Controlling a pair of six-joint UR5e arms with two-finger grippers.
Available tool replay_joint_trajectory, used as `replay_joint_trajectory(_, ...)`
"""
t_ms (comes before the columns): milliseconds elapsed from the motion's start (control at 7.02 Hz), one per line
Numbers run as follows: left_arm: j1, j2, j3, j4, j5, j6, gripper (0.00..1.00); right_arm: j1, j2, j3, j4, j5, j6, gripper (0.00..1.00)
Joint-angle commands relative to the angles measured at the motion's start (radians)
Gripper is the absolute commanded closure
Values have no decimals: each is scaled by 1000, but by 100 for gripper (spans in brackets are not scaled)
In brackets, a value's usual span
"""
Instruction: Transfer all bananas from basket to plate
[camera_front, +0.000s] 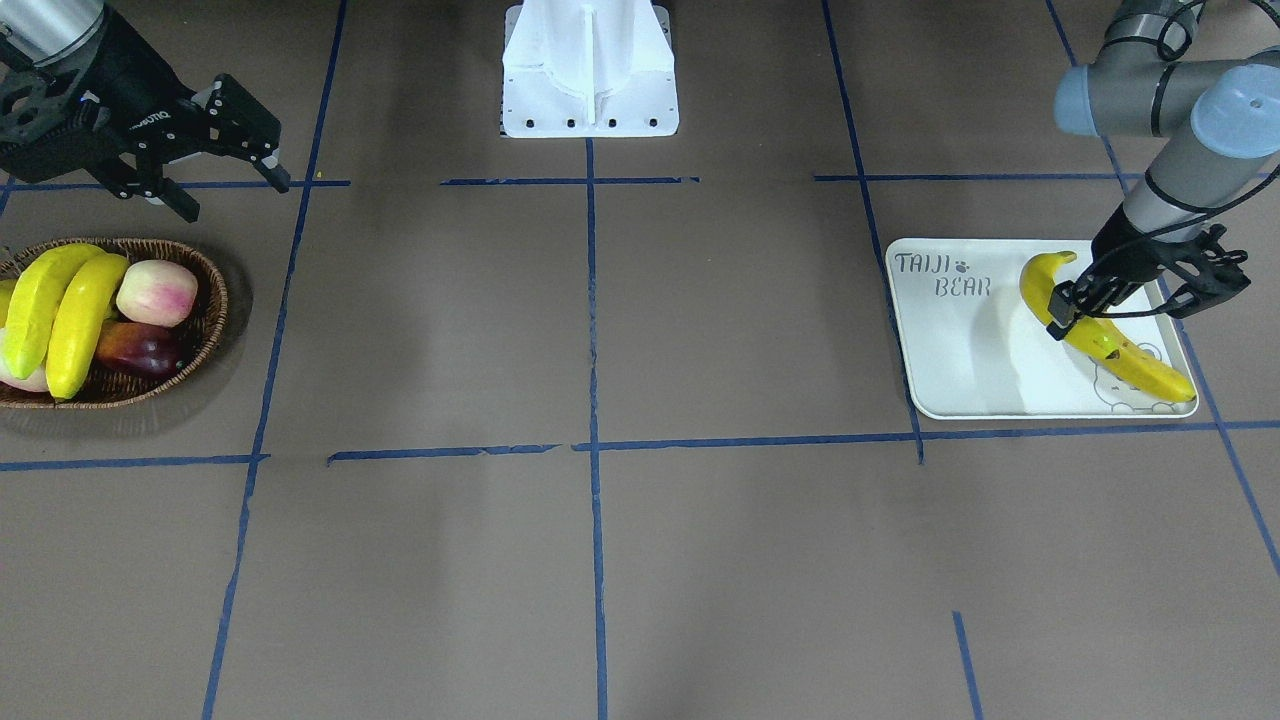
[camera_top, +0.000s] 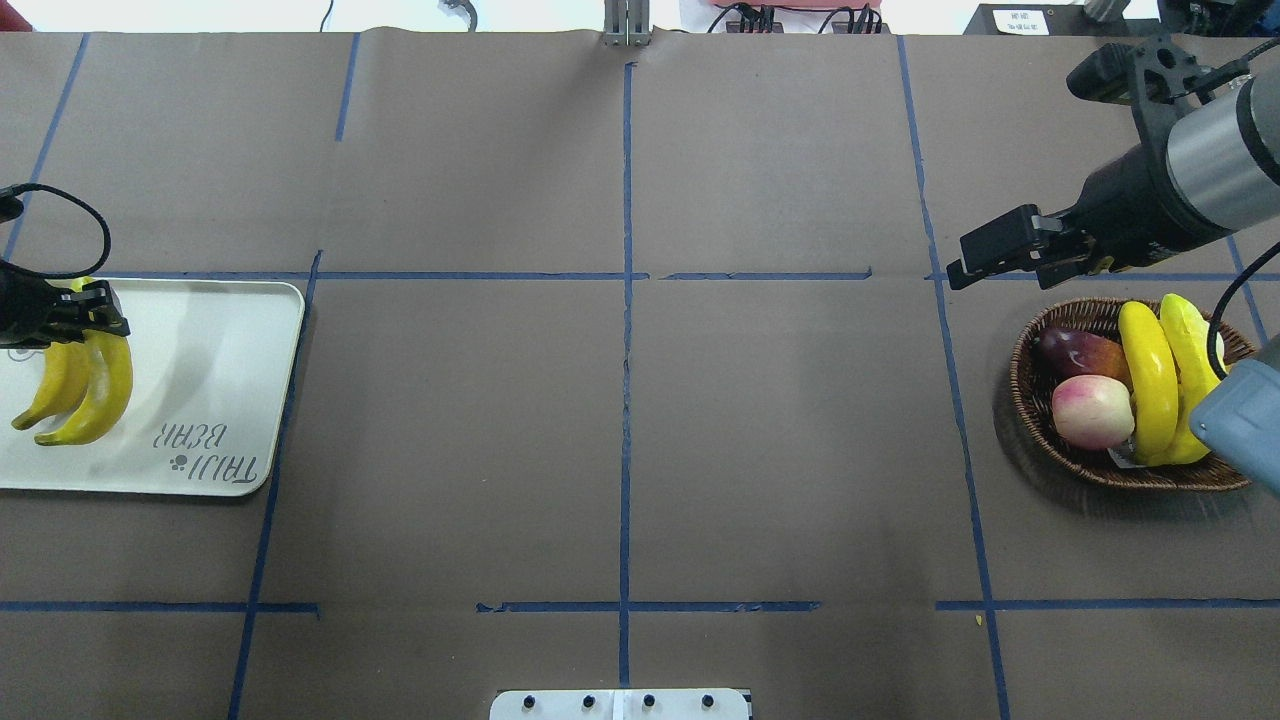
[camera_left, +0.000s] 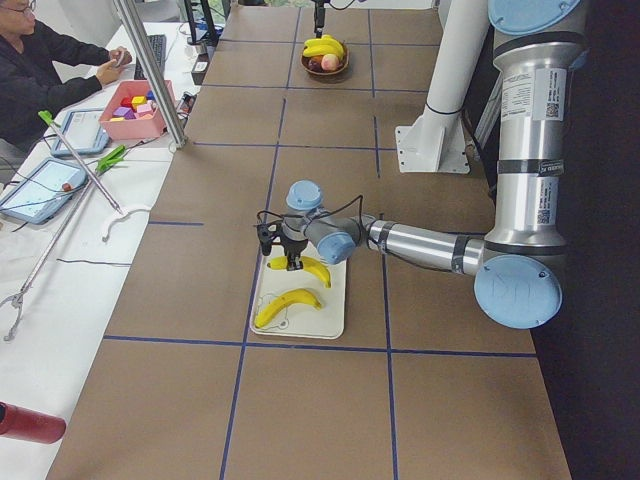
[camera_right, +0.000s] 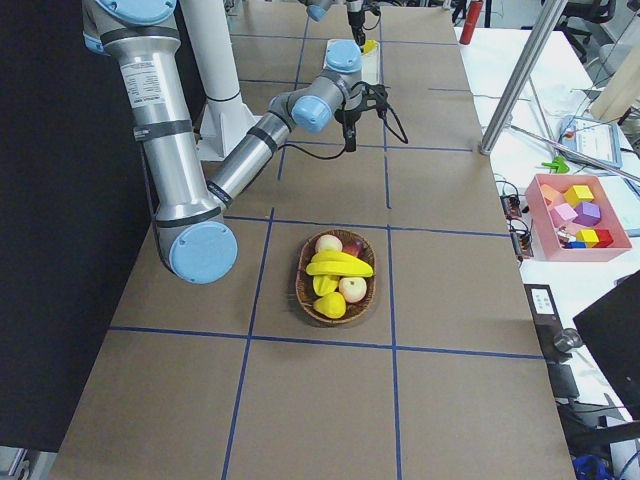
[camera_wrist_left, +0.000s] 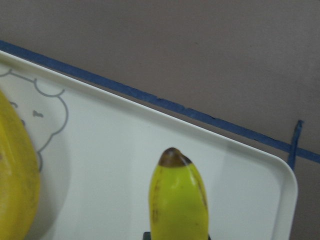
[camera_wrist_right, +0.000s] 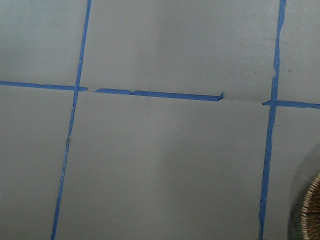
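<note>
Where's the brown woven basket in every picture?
Front-facing: shallow oval dark brown wicker basket at the left edge.
Overhead: basket at the right side.
Exterior left: basket far away, top middle.
Exterior right: basket near the middle.
Left wrist: not in it.
Right wrist: only a sliver of basket rim in the bottom right corner.
Landmark: the round pink-white peach inside it shows in all four exterior views.

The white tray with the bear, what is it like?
The tray is pale off-white, plastic-looking, rectangular with rounded corners. It says "TAIJI BEAR" and has a grey bear drawing in one corner. It lies flat on the brown table. One banana lies on it; the left gripper holds a second banana over it.
</note>
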Motion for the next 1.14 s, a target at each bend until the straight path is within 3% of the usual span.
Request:
replay_joint_trajectory(0, -1, -1, 9, 6, 16, 60, 1, 5, -17, 0, -1, 0, -7, 0)
replay_joint_trajectory(285, -10, 5, -20, 4, -46, 112, 0, 28, -57, 0, 0, 0, -42, 0)
replay_joint_trajectory(570, -126, -12, -55, 4, -257, 108, 0, 70, -159, -3, 11, 2, -220, 0)
replay_joint_trajectory(855, -130, -41, -138, 6, -289, 8, 0, 141, -305, -5, 15, 9, -403, 0)
replay_joint_trajectory(997, -125, -67, -152, 6, -286, -81, 0, 161, -380, -6, 69, 26, -396, 0)
